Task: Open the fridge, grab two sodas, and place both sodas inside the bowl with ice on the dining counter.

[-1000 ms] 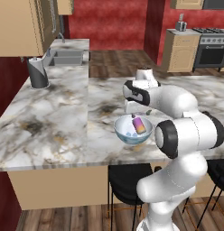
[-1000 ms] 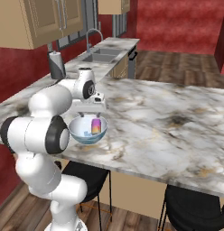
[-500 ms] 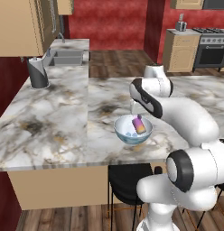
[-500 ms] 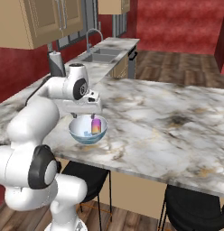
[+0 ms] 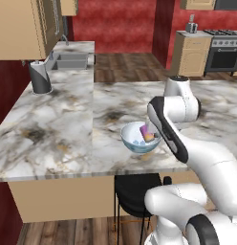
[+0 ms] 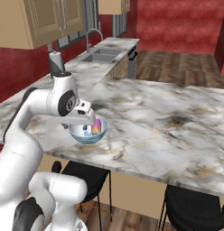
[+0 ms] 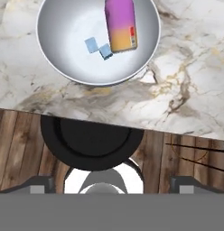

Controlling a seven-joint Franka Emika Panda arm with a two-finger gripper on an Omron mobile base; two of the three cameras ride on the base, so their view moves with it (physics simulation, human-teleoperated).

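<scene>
A pale blue-white bowl (image 7: 98, 43) (image 5: 139, 139) (image 6: 88, 133) rests near the front edge of the marbled dining counter (image 5: 68, 129) (image 6: 168, 117). In it a purple-to-orange soda can (image 7: 119, 26) (image 5: 148, 133) (image 6: 98, 126) lies on its side beside two small blue ice cubes (image 7: 98, 47). My gripper (image 7: 112, 184) (image 6: 90, 122) hangs just above the bowl's near rim and the counter edge. It is open, with its fingertips (image 7: 41, 182) far apart and nothing between them. The fridge is out of view.
Black bar stools (image 7: 91, 142) (image 5: 137, 191) (image 6: 195, 207) stand under the counter's front edge, over a wood floor. On the far counter wing there is a sink (image 5: 72, 60) with a dark grey canister (image 5: 40, 77) beside it. A stove (image 5: 225, 48) stands far right.
The arm has swung its elbow out and down toward the base, and the hand has drawn back from over the bowl. The soda can stays in the bowl.
</scene>
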